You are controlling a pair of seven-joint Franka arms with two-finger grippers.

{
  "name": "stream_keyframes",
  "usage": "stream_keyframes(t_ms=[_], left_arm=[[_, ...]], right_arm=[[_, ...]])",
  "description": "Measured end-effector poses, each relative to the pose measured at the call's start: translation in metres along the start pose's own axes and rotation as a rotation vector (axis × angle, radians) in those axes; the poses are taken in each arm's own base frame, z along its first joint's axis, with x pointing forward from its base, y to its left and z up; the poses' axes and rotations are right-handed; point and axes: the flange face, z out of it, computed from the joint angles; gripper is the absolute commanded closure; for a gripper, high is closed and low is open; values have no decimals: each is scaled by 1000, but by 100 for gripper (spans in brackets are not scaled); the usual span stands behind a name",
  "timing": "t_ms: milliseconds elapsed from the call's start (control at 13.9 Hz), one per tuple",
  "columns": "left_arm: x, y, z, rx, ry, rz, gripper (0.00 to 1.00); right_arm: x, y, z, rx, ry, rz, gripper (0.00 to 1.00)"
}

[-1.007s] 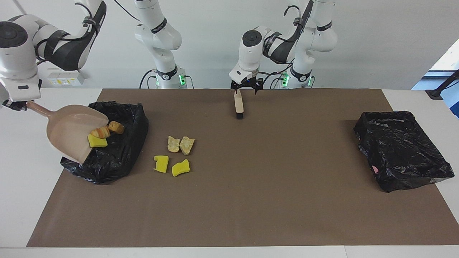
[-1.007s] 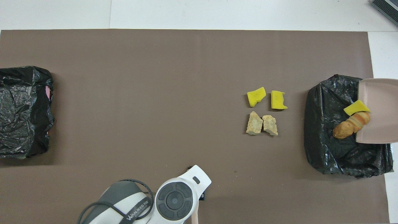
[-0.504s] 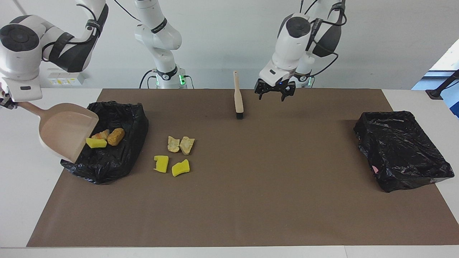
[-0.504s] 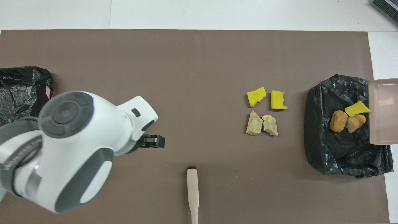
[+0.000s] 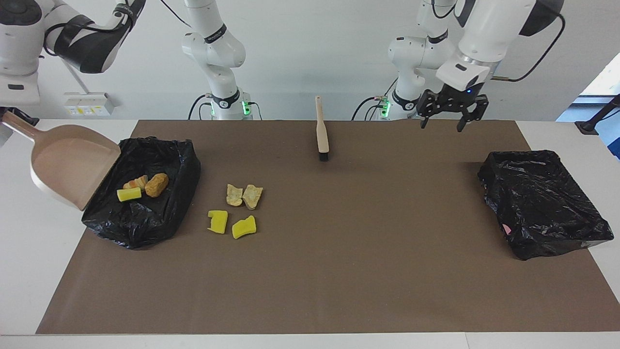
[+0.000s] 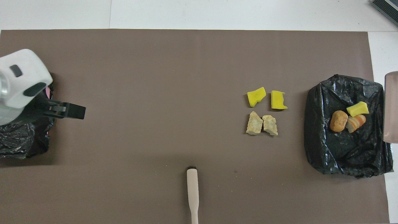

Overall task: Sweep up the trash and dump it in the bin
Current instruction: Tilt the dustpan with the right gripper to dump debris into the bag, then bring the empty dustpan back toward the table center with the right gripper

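At the left edge of the facing view, the right pincer [image 5: 19, 118] is pinched on the handle of the beige dustpan [image 5: 70, 165], which is held raised and tilted with its open lip just at the rim of the black-lined bin [image 5: 167, 213] at the right arm's end of the table [image 5: 310, 271]; judged from this tilt, the pan is positioned so that its contents slide into the bin, and it now appears empty. Three pieces of the trash lie inside that bin: a yellow piece [image 5: 129, 194], a striped bread-like piece [image 5: 135, 182] and a brown chunk [image 5: 157, 184]. Four pieces remain on the brown mat, just beside the bin toward the table's middle: two tan chunks [image 5: 244, 195] touching each other, and two yellow pieces [image 5: 231, 224] set slightly apart, lower in the frame. The task therefore appears partly complete, with a second sweep and dump required. At the upper centre of the facing view, the brush [image 5: 321, 132] lies flat on the mat near the robots' edge, bristles pointing away from the robots and handle toward them, gripped by neither arm. At the upper right of the same view, the left pincer [image 5: 453, 127] hangs in the air with its fingers spread and holding nothing, over the mat near a second black-lined bin [image 5: 542, 203] at the left arm's end of the table. A regrasp of the brush would be needed before the four loose pieces can be swept into the dustpan.
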Motion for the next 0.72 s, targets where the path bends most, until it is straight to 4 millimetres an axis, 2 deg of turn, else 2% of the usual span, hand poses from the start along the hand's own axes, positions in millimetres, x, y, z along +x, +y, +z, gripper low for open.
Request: stream_keyframes(t_ms=[144,360,504,720], left_arm=[[-5,-32,-23,2,6,11,0],[-7,-47,-42,3,6,6,0],[0,-48,-48,2,-6,5,0],[8,-51,-47,2,-12,0,0]], right_arm=[[1,-7,-7,21,129,72,100],[13,-14,-13,87,225,256,100],[40,-15,-27,142,259,378,100],[105,-18,-67,208,283,524,100]])
